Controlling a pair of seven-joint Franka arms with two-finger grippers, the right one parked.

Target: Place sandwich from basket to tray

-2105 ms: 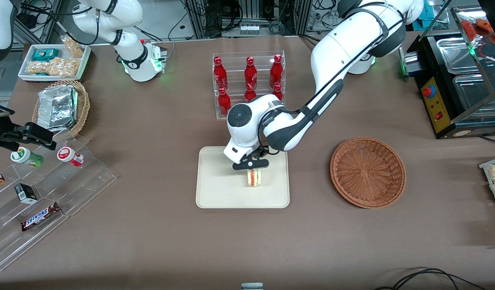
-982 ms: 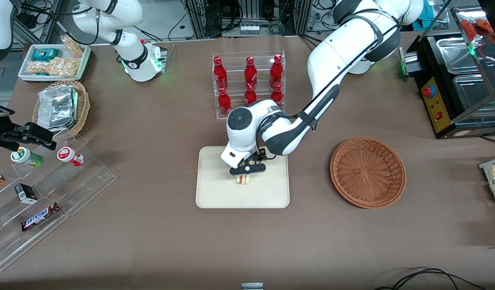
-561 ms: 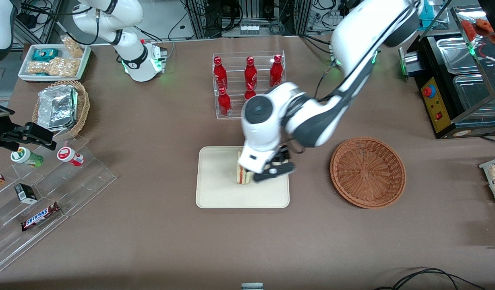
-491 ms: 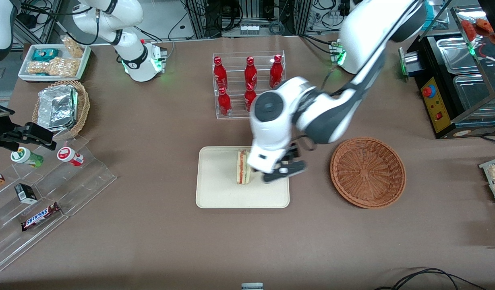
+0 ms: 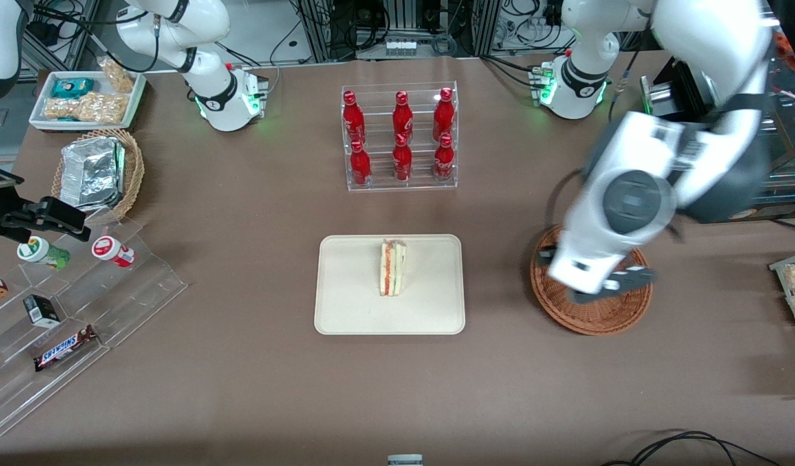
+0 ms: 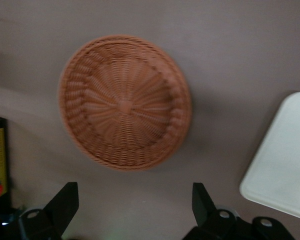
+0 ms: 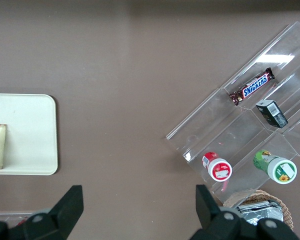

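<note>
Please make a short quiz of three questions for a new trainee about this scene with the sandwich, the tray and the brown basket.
1. True or false: the sandwich rests on the tray.
2. Which thing is the gripper above? A) the red bottles B) the basket C) the foil packets
3. Fill in: the gripper's jaws stand ____ and hold nothing.

Key
1. True. The sandwich stands on the tray, near its middle, with nothing touching it.
2. B. The left wrist view looks straight down into the basket, which has nothing in it; the front view shows the gripper over it.
3. Open. Both fingers show wide apart, with only table and basket between them.
</note>
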